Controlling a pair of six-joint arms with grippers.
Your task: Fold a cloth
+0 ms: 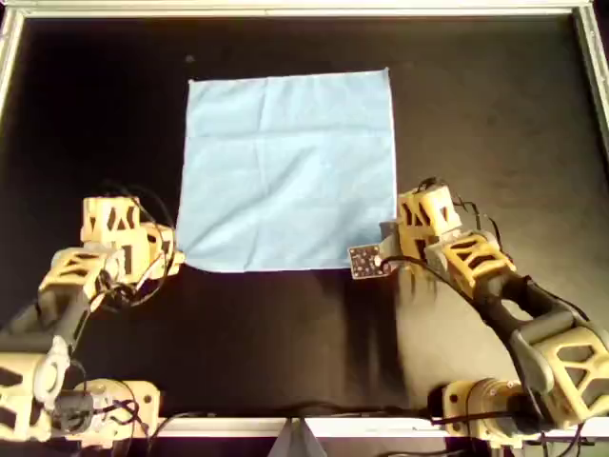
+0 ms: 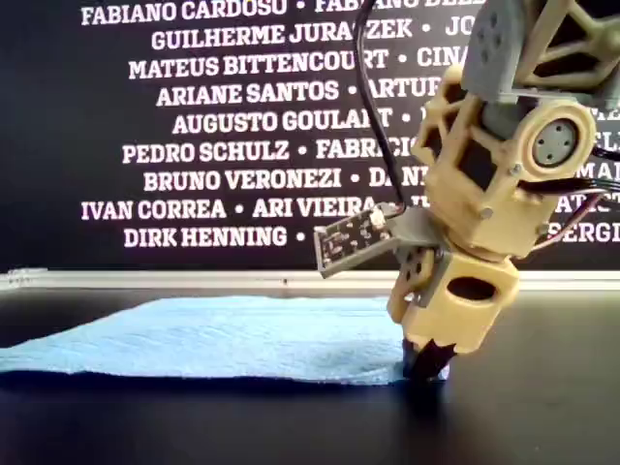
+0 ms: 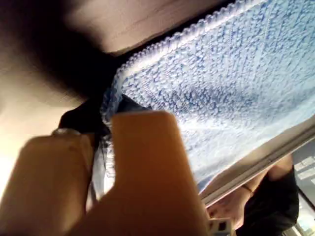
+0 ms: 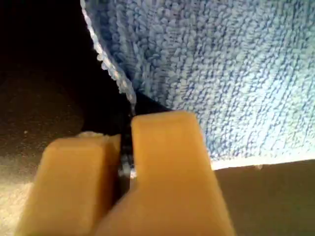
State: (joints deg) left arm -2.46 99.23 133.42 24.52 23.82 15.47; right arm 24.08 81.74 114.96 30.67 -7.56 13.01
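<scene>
Tan plastic, left gripper (image 3: pixel 106 162): jaws pressed together on a corner of the cloth (image 3: pixel 221 93); the left wrist view shows blue hem caught in the seam between the two fingers.
Tan plastic, right gripper (image 4: pixel 125 162): jaws closed on another corner of the cloth (image 4: pixel 221 69), with a sliver of stitched edge visible in the narrow slit between the fingers.
Wrist views versus overhead: only the wrist views show the pinch itself; in the overhead view each gripper's body covers its own fingertips, left gripper (image 1: pixel 174 255) and right gripper (image 1: pixel 392 249).
Cloth position: the cloth (image 1: pixel 290 171) lies spread flat on the black table (image 1: pixel 285 333), a light-blue square with faint crease lines; its two near corners meet the grippers, the left gripper at the overhead view's lower-left corner of the cloth, the right gripper at its lower-right corner.
Exterior view: one gripper (image 2: pixel 423 366) stands tip-down on the cloth (image 2: pixel 232 339) at the exterior view's right end of the fabric, the corner slightly raised around the tip; which arm this is cannot be settled from that view alone.
Hidden or unclear: the other arm is not seen in the exterior view; the white names on the black banner (image 2: pixel 223 126) are partly blocked by the arm; the left wrist view's far background is blurred.
</scene>
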